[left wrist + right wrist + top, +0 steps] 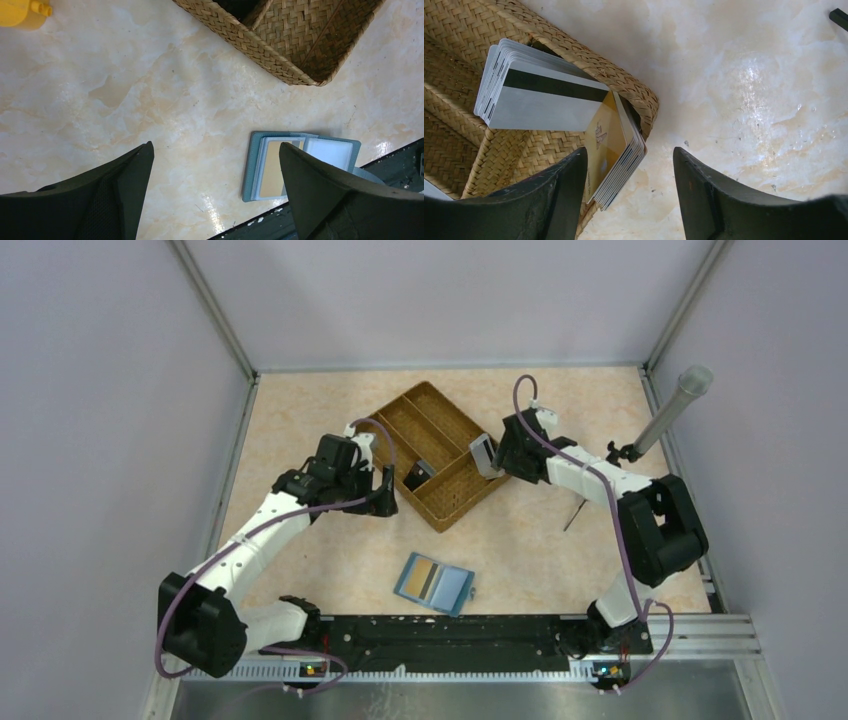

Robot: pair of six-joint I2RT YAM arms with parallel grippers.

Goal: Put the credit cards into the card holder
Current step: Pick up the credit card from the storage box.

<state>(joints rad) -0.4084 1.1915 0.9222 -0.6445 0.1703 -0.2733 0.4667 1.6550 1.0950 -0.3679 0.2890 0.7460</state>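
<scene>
Remaining: stacked grey-white credit cards (544, 102) on brown woven tray (454, 20); teal folding card holder (435, 583) apparently holds one; left claw (216, 147), right claw (630, 150) open, empty.

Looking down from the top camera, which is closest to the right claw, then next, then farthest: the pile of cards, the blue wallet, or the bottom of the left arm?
From the right gripper:
1. Credit cards, right beside it at the woven tray's edge.
2. Card holder, lying open, nearer the arms' bases.
3. Left arm's base, far across in the near-left corner.
</scene>
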